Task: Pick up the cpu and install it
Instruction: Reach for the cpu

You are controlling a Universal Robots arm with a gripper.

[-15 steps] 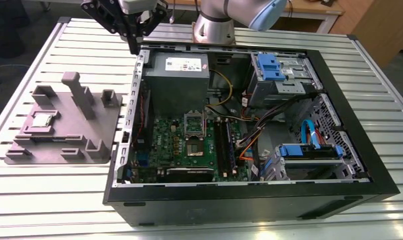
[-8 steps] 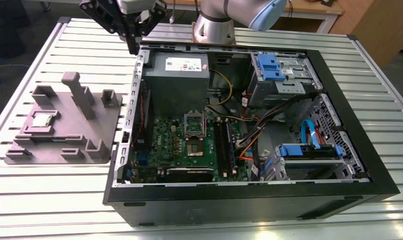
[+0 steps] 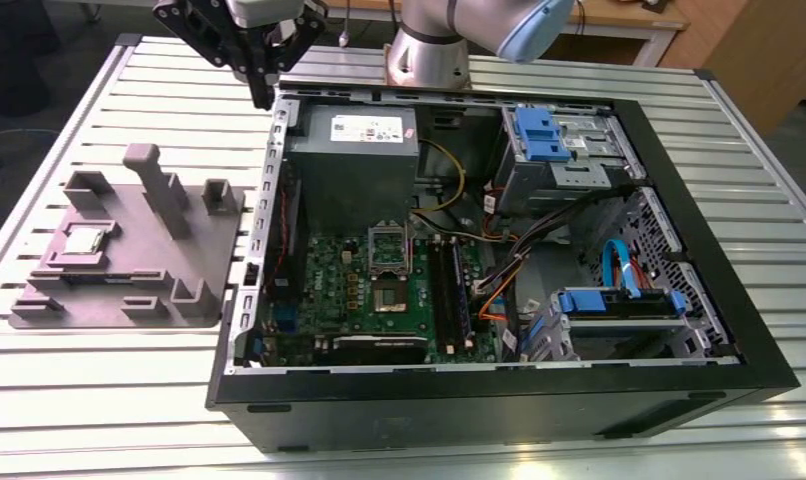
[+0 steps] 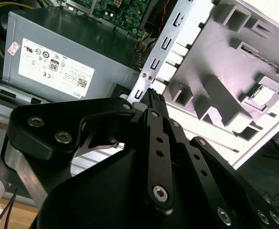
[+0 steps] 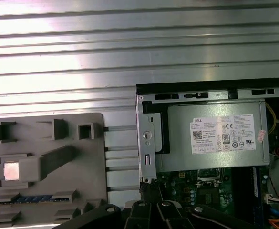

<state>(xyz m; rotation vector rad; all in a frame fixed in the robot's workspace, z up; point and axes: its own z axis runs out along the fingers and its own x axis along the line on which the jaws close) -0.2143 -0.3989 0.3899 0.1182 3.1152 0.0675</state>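
Tool (image 3: 260,95) hovers over the far corner of the computer case (image 3: 483,405), fingers pressed together, empty. In the exterior view the cpu (image 3: 86,240) sits in a grey tray (image 3: 206,245) on the tabletop (image 3: 110,400), at the exterior view's left, well apart. Second wrist view: cpu (image 4: 268,93) flat in its pocket. First wrist view: cpu (image 5: 11,170) gleaming. Light, stiff, fragile, I'd judge, so pinch opposite edges.

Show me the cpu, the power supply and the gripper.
cpu (image 3: 83,240), exterior view, centre of its metal top.
power supply (image 3: 356,185), exterior view, plain grey face away from its label.
gripper (image 3: 262,98), exterior view, midway between its fingertips.
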